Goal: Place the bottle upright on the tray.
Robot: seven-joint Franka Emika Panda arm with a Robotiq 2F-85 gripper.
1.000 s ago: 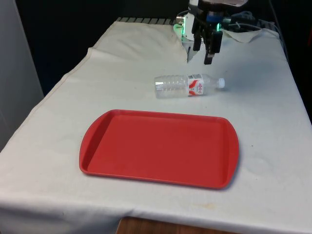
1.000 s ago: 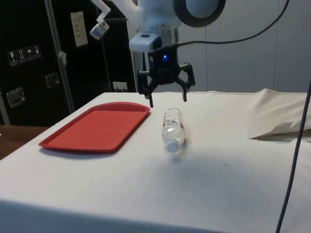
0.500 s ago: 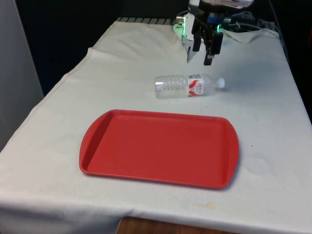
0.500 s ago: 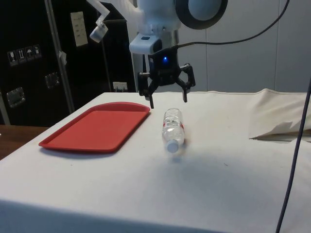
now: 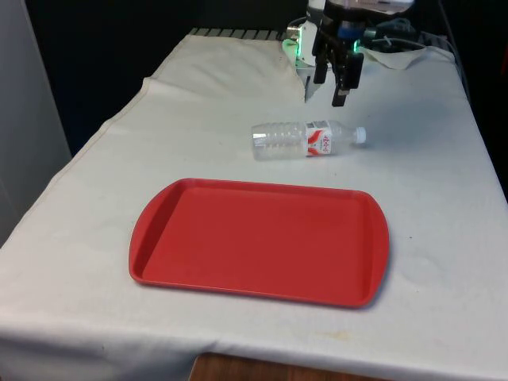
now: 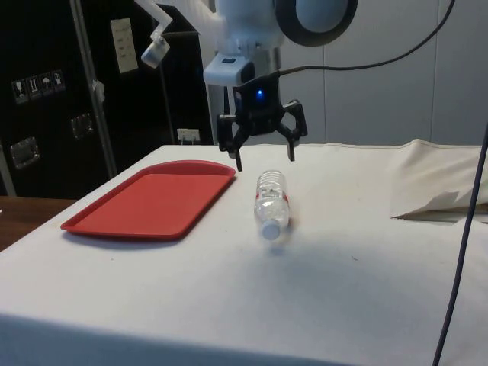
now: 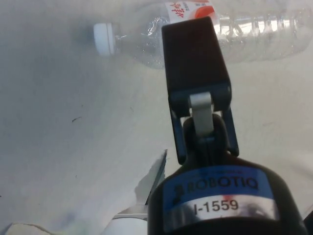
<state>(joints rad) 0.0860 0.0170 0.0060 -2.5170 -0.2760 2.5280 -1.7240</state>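
Note:
A clear plastic bottle (image 5: 308, 140) with a red-and-white label and a white cap lies on its side on the white cloth. It rests just beyond the far edge of the red tray (image 5: 258, 242), which has nothing on it. My gripper (image 5: 329, 86) hangs open a little above the cloth, behind the bottle's cap end and not touching it. In the side view the gripper (image 6: 264, 158) hovers above the bottle (image 6: 271, 202), with the tray (image 6: 152, 198) beside it. In the wrist view one black finger (image 7: 190, 49) stands in front of the bottle (image 7: 254, 29).
A rumpled fold of white cloth (image 6: 435, 191) (image 5: 397, 55) lies behind the gripper near the robot's base. The table's near edge (image 5: 262, 353) runs just in front of the tray.
The gripper hangs in nearly the same spot; the wrist above it has turned slightly. Bottle and tray have not moved.

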